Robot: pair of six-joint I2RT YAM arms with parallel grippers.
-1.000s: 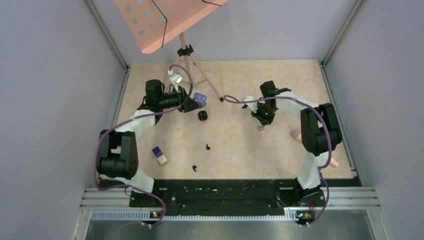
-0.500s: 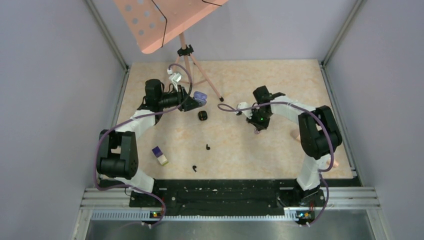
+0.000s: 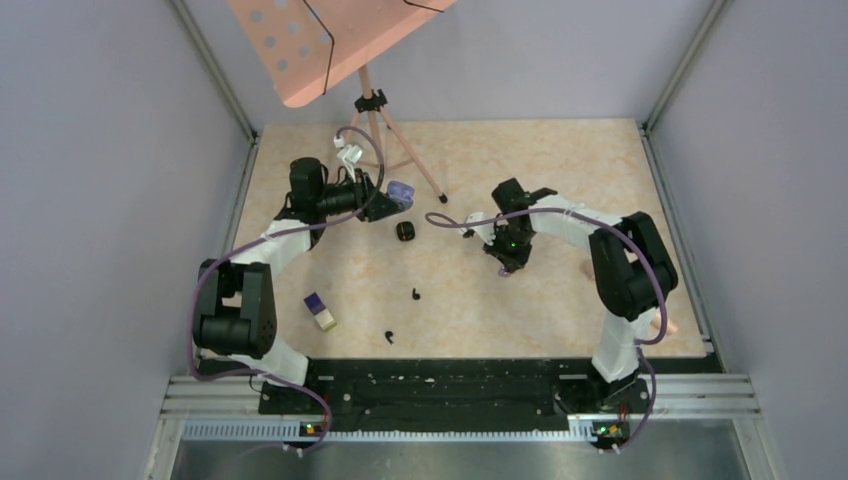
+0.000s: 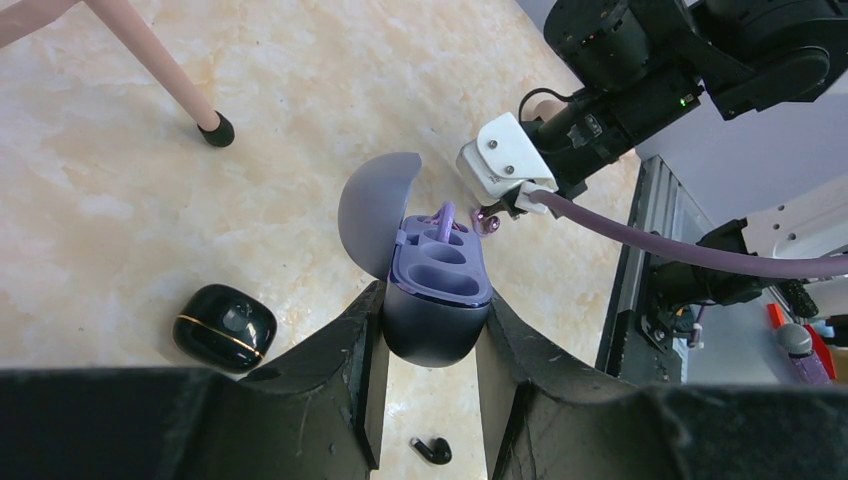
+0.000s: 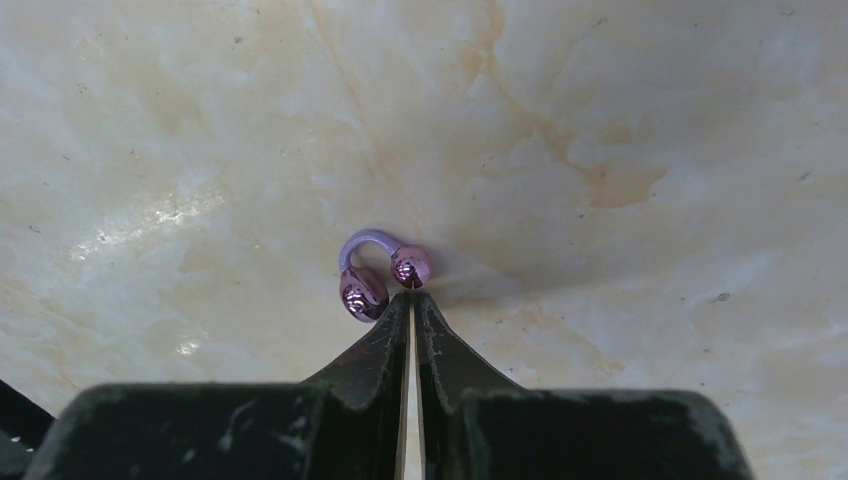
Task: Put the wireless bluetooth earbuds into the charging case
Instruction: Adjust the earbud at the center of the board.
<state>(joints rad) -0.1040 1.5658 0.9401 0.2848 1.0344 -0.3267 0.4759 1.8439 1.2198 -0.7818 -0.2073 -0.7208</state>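
Observation:
My left gripper is shut on the open purple charging case, lid back, held above the table. One purple earbud stands in a slot of the case; the slot nearer me is empty. My right gripper is shut on a pale purple earbud, pinching it at the fingertips. In the top view it is right of the case. Two black earbuds lie on the table nearer the bases. A closed black case lies below the left gripper.
A pink music stand stands at the back, and one tripod foot is just beyond the case. A purple-and-cream block lies near the left arm. A pink rod lies by the right arm.
My right arm has moved left and slightly nearer, carrying the purple earbud closer to the held case. The left gripper with the case has stayed still.

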